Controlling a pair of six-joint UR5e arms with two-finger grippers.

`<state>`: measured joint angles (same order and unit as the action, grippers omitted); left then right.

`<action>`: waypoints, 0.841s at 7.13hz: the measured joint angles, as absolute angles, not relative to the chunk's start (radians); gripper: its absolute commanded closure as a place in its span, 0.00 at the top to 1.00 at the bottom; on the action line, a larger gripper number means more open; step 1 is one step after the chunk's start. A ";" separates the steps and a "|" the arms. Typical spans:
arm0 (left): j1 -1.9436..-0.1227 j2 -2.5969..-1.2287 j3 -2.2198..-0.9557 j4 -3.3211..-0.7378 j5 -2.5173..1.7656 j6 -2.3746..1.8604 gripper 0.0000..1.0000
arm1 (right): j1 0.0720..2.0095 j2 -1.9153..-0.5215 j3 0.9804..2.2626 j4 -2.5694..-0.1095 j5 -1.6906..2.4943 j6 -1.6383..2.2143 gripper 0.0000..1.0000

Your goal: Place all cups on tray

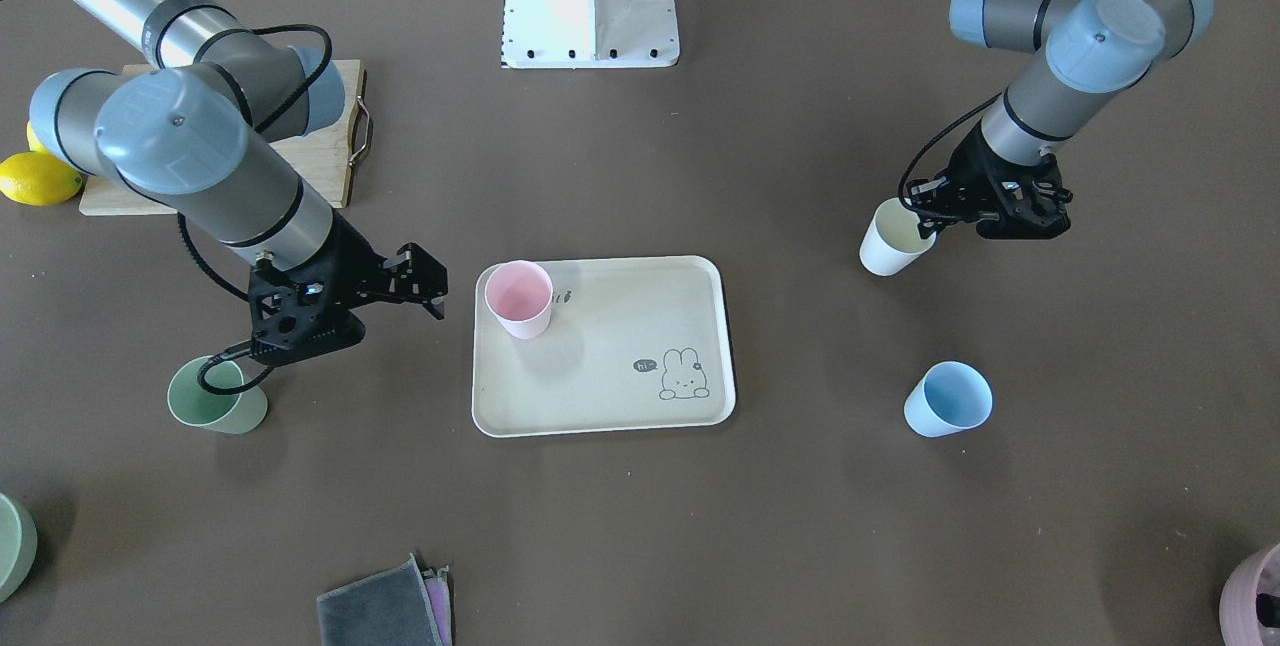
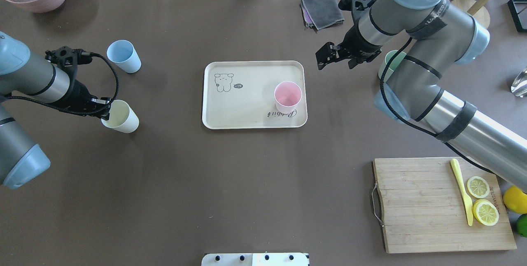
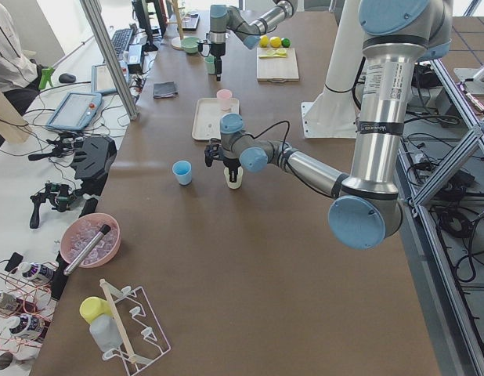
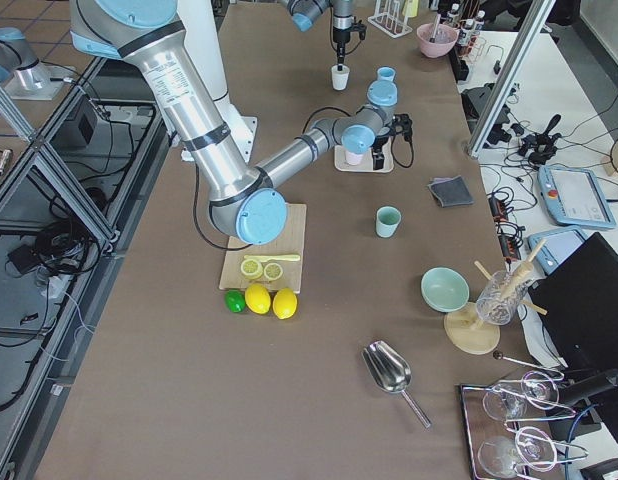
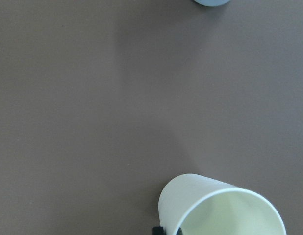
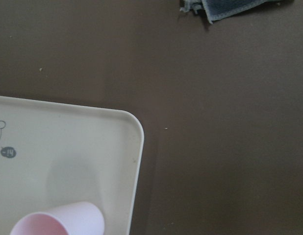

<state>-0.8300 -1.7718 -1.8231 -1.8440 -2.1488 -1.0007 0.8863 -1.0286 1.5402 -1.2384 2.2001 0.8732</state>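
At the tips of the left gripper [image 2: 107, 112], the cream cup [image 2: 122, 117] looks light, thin-walled and slippery, best pinched across its rim wall; the jaws are clamped on it.

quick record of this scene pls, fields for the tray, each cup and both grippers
tray: cream, on the table, holds one cup
pink cup: upright on tray, near a corner
cream cup: off tray, at the left gripper
blue cup: off tray, apart from both grippers
green cup: off tray, on the robot's right side
left gripper: at cream cup's rim, jaws clamped
right gripper: jaws open, empty, beside tray
cups off tray: three
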 measured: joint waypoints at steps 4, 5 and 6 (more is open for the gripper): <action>-0.803 -2.116 -1.691 -1.688 -2.159 -1.190 0.00 | 1.068 -1.135 1.472 -1.241 2.286 0.621 1.00; -0.782 -2.181 -1.633 -1.689 -2.142 -1.222 0.00 | 1.086 -1.158 1.450 -1.240 2.285 0.570 0.98; -0.754 -2.212 -1.598 -1.700 -2.111 -1.236 0.00 | 1.091 -1.175 1.429 -1.236 2.277 0.545 0.94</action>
